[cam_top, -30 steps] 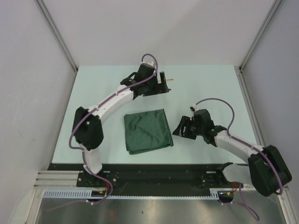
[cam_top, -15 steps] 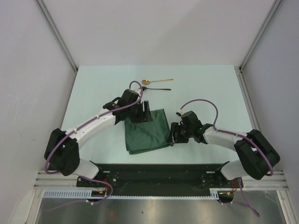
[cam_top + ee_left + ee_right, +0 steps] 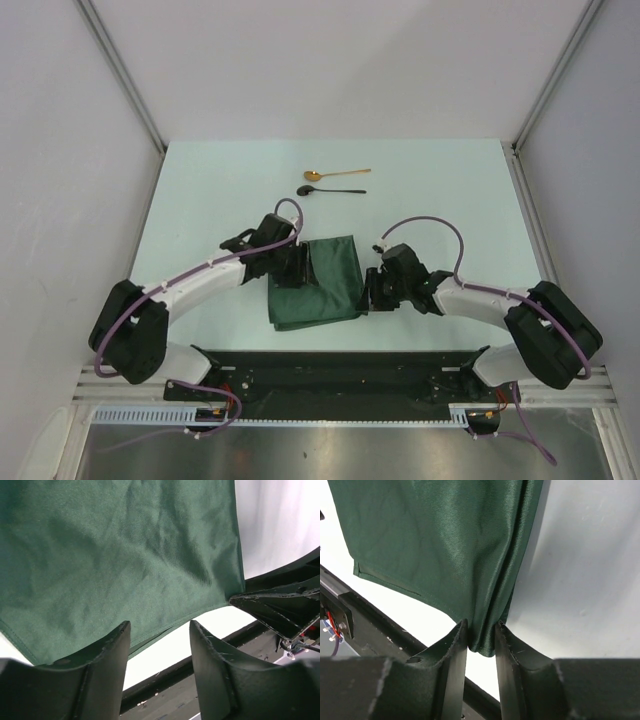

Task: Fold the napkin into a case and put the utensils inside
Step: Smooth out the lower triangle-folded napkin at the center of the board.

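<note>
The right pincer (image 3: 481,630) nips the napkin (image 3: 318,282) at its 3 o'clock edge; the left pincer (image 3: 160,629) gapes empty above the napkin.

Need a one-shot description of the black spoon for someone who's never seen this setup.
On the pale table, look past the green napkin toward the far edge, where two slim spoons lie side by side. The black spoon is the one nearer the napkin, glossy and dark, right beside the gold spoon.
</note>
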